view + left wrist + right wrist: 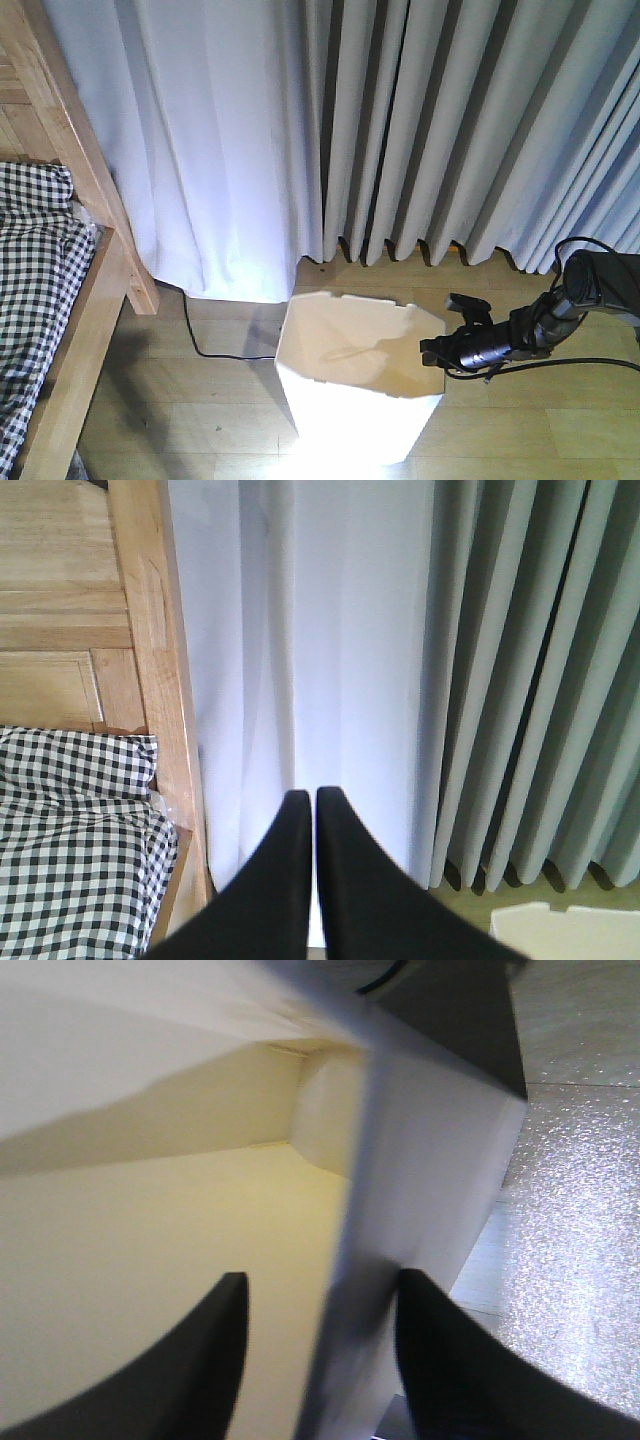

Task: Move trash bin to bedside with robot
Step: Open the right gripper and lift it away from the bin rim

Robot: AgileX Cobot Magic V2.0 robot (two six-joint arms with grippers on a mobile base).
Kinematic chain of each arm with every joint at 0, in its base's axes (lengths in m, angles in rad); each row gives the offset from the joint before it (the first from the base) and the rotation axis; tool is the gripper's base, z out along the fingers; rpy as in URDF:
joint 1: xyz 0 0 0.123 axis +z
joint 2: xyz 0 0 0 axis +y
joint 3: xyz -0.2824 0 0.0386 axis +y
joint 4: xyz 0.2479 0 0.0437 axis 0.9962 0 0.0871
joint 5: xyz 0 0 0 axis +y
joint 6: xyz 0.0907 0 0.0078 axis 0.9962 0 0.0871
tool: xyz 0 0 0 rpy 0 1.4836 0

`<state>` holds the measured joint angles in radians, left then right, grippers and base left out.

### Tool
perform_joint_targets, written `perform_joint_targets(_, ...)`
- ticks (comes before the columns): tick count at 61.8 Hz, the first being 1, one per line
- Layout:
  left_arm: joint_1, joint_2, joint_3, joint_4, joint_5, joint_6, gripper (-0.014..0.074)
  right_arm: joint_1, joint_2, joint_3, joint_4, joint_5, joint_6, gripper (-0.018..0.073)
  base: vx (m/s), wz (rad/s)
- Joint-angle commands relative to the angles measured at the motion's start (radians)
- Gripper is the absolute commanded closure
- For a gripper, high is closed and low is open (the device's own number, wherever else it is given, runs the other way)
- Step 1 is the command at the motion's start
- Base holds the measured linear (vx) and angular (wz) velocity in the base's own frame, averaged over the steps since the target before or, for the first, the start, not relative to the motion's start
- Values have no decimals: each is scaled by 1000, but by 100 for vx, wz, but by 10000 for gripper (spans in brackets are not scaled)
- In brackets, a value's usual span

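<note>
The white trash bin (345,405) stands on the wooden floor, right of the bed's light wooden frame (95,320) with checked bedding (35,260). My right gripper (440,352) is at the bin's right rim. In the right wrist view it (320,1285) is open and straddles the bin's thin wall (420,1160), one finger (210,1355) inside and one (445,1355) outside. My left gripper (312,798) is shut and empty, held up facing the curtain beside the bed frame (150,630). A corner of the bin (570,932) shows at its lower right.
White curtains (380,120) hang to the floor behind the bin. A black cable (215,352) lies on the floor between bed and bin. Bare wooden floor (540,420) lies to the right and in front.
</note>
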<state>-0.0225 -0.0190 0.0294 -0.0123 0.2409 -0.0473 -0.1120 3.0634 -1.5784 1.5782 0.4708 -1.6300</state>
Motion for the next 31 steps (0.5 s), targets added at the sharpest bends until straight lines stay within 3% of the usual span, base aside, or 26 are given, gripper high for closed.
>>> perform_joint_targets(1, -5, -11, 29, -4, -67, -9, 602, -7, -74, -9, -15, 67, -3, 115, 0, 0)
perform_joint_targets(8, -5, -11, 29, -4, -67, -9, 602, -26, -75, -8, -23, 69, -7, 67, 0, 0)
perform_joint_targets(19, -5, -11, 29, -4, -67, -9, 602, -55, -77, -8, -18, 69, -8, 66, 0, 0)
perform_joint_targets(31, -5, -11, 29, -4, -67, -9, 602, -54, -77, -9, 35, 88, -85, 66, 0, 0)
